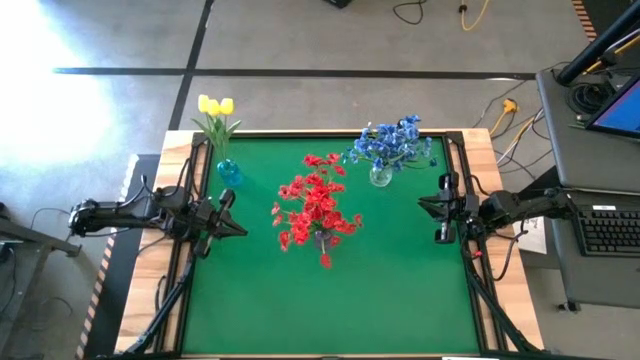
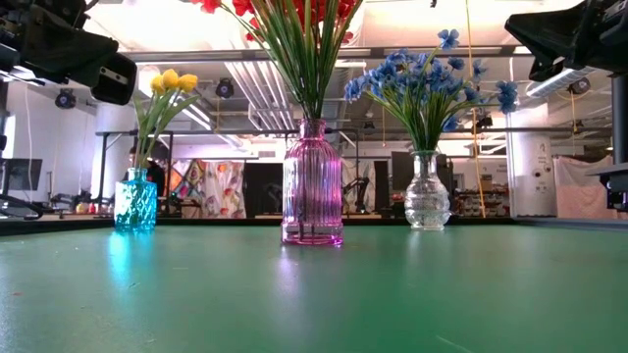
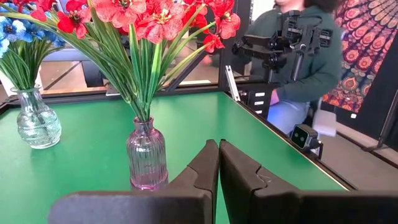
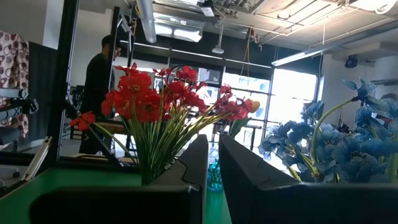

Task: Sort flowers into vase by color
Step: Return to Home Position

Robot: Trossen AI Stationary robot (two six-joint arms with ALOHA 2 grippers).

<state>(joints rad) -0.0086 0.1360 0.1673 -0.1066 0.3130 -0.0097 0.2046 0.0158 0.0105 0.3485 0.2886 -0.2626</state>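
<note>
Flowers [image 1: 318, 200] stand upright between my left gripper [image 1: 238, 228] and right gripper [image 1: 425, 204]; both are closed on nothing, well clear of them.

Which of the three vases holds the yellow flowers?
The small blue vase; the pink vase holds red flowers, and the clear vase holds blue flowers.
</note>
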